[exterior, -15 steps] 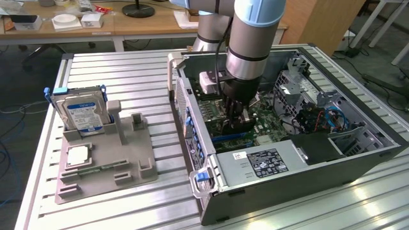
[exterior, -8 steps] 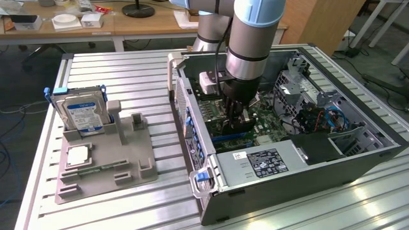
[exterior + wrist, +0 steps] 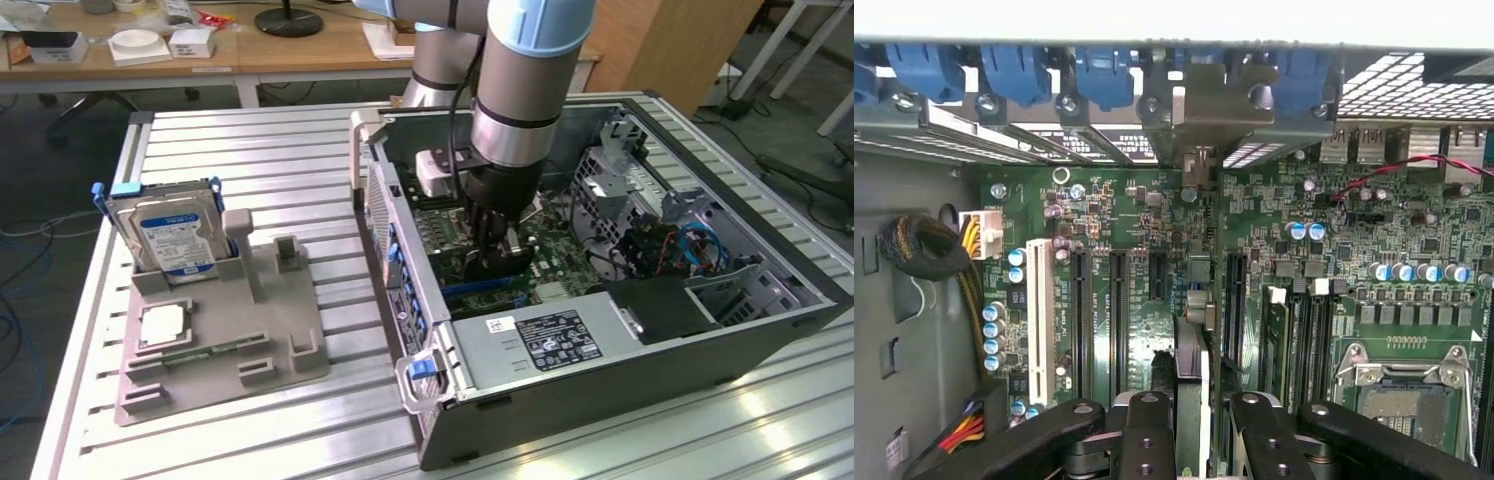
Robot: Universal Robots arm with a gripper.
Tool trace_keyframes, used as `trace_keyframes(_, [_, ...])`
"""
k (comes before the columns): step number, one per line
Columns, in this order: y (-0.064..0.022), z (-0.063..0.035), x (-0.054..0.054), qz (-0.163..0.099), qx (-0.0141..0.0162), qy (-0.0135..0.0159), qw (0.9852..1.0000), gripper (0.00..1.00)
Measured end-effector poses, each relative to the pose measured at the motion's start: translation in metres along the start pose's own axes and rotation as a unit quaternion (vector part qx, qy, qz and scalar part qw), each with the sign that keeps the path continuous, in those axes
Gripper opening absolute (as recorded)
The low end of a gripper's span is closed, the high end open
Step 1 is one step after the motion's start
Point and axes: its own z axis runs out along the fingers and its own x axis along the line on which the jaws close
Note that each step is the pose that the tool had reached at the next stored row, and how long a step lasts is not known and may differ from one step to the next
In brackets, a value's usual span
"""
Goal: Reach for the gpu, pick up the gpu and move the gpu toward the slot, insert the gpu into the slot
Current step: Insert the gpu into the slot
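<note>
My gripper [image 3: 497,240] reaches down inside the open computer case [image 3: 747,330], shut on the gpu [image 3: 502,265]. The gpu is a dark card standing on edge just over the green motherboard [image 3: 561,265]. In the wrist view the gpu [image 3: 1192,350] appears edge-on between my two black fingers [image 3: 1146,430]. Its silvery end bracket [image 3: 1209,110] sits against the case's rear wall among the blue card clips. Long black slots [image 3: 1117,320] run parallel on either side of the card. The slot directly beneath it is hidden by the card, and I cannot tell whether the card's edge is in it.
A silver hard drive with a blue-white label [image 3: 167,235] stands in a grey fixture [image 3: 234,345] on the slatted table at the exterior view's left. Inside the case are the power supply [image 3: 561,338], loose cables [image 3: 667,250] and the CPU socket [image 3: 1399,385].
</note>
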Motion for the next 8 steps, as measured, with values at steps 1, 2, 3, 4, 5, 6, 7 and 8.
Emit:
trace_keyframes(1, [0.0002, 0.0009, 0.0000, 0.000, 0.0000, 0.0001, 1.0000, 0.26])
trace_keyframes(2, [0.0003, 0.0017, 0.0000, 0.000, 0.0000, 0.0000, 1.0000, 0.26])
trace_keyframes(3, [0.0004, 0.0020, 0.0000, 0.000, 0.0000, 0.0000, 1.0000, 0.26])
trace_keyframes(4, [0.0003, 0.0020, 0.0000, 0.000, -0.0001, 0.0001, 1.0000, 0.26])
trace_keyframes(5, [0.0004, 0.0020, 0.0000, 0.000, -0.0001, 0.0001, 1.0000, 0.26])
trace_keyframes(6, [0.0004, 0.0021, 0.0000, 0.000, 0.0000, 0.0000, 1.0000, 0.26])
trace_keyframes(7, [0.0004, 0.0021, 0.0000, 0.000, 0.0000, 0.0000, 1.0000, 0.26])
trace_keyframes(8, [0.0004, 0.0021, 0.0000, 0.000, 0.0000, 0.0000, 1.0000, 0.26])
